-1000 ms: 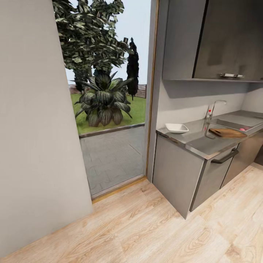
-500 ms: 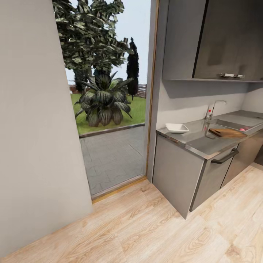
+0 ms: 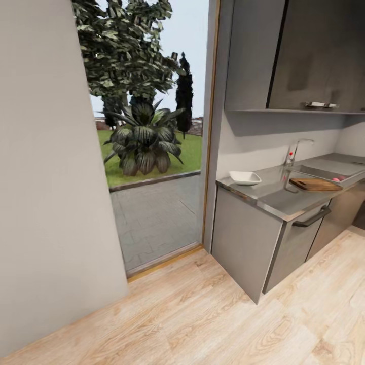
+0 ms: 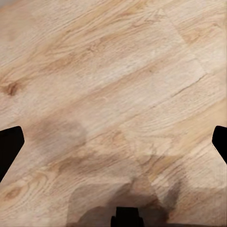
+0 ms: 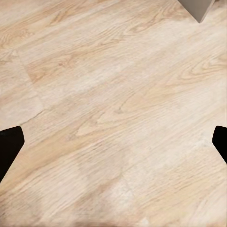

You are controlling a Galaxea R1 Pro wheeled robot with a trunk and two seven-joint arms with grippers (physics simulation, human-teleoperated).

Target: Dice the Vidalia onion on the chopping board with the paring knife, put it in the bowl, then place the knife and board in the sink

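In the head view the countertop (image 3: 274,196) runs along the right wall. On it sits the white bowl (image 3: 245,177) near its left end, and further right the brown chopping board (image 3: 315,184). Just behind the board a small pinkish Vidalia onion (image 3: 336,179) shows in the sink (image 3: 329,169), beside the chrome tap (image 3: 296,150). The paring knife is too small to make out from here. Both wrist views look down at the wooden floor. My left gripper (image 4: 113,142) and right gripper (image 5: 113,142) are open, their dark fingertips (image 4: 9,147) (image 5: 9,144) far apart with nothing between them.
A grey wall (image 3: 45,177) stands close on the left. A glass door (image 3: 152,152) ahead shows a garden. Wall cabinets (image 3: 304,56) hang over the counter, above grey drawer fronts (image 3: 299,238) with dark handles. Light wooden floor (image 3: 203,314) lies between me and the cabinet corner (image 5: 198,7).
The whole head picture has shifted a hair to the left, so the camera moved. Nothing on the counter has moved.
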